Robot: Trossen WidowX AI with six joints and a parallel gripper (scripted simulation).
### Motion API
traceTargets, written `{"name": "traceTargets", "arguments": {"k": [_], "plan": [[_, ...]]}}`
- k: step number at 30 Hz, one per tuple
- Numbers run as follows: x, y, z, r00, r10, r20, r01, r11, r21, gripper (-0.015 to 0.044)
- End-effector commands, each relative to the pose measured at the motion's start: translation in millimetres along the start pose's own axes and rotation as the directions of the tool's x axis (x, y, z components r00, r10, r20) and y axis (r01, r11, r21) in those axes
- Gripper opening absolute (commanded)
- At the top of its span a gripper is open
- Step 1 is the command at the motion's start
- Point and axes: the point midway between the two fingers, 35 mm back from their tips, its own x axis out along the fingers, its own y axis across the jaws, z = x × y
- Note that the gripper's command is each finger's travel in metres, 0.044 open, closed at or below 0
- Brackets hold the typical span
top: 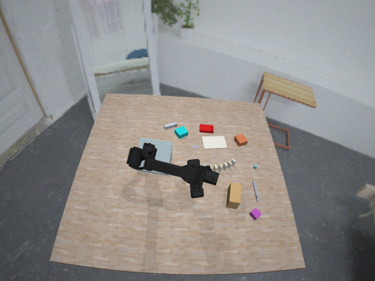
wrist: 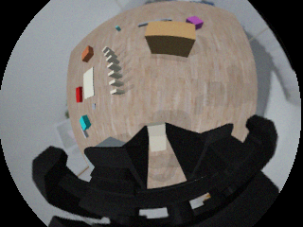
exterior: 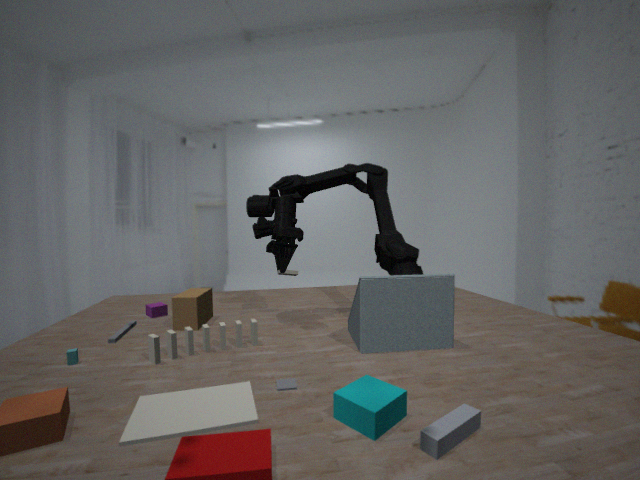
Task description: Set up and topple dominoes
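Note:
A row of several cream dominoes (top: 224,165) (exterior: 201,335) (wrist: 113,72) stands upright on the wooden table (top: 120,226) (exterior: 516,361). My gripper (exterior: 284,267) (wrist: 155,127) hangs high above the table, beyond the row's right end as the exterior camera sees it. It is shut on a cream domino (exterior: 289,272) (wrist: 158,138), which lies flat between the fingertips. In the top view my arm (top: 169,169) hides the gripper and the row's near end.
A tan box (top: 234,195) (exterior: 192,307) (wrist: 170,38), a purple cube (top: 255,213) and a thin grey bar (top: 255,190) lie beyond the row. A grey block (exterior: 403,315) holds the arm's base. A cream sheet (top: 214,141), red (top: 206,128), teal (top: 181,132) and orange (top: 240,139) blocks lie on the other side.

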Motion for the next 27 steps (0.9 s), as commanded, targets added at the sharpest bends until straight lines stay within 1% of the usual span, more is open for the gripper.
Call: {"name": "traceTargets", "arguments": {"k": [1, 7, 14, 20, 27], "plan": [[8, 2, 1, 0.995, 0.067, 0.074, -0.068, 0.998, 0.013, 0.0107], [19, 3, 4, 0.967, 0.15, 0.205, -0.157, 0.987, 0.021, 0.0107], [26, 0, 8, 0.906, 0.205, 0.372, -0.223, 0.975, 0.005, 0.0107], [28, -5, 10, 0.83, 0.219, 0.513, -0.241, 0.97, -0.024, 0.0107], [25, -12, 9, 0.721, 0.204, 0.663, -0.217, 0.974, -0.063, 0.0107]]}}
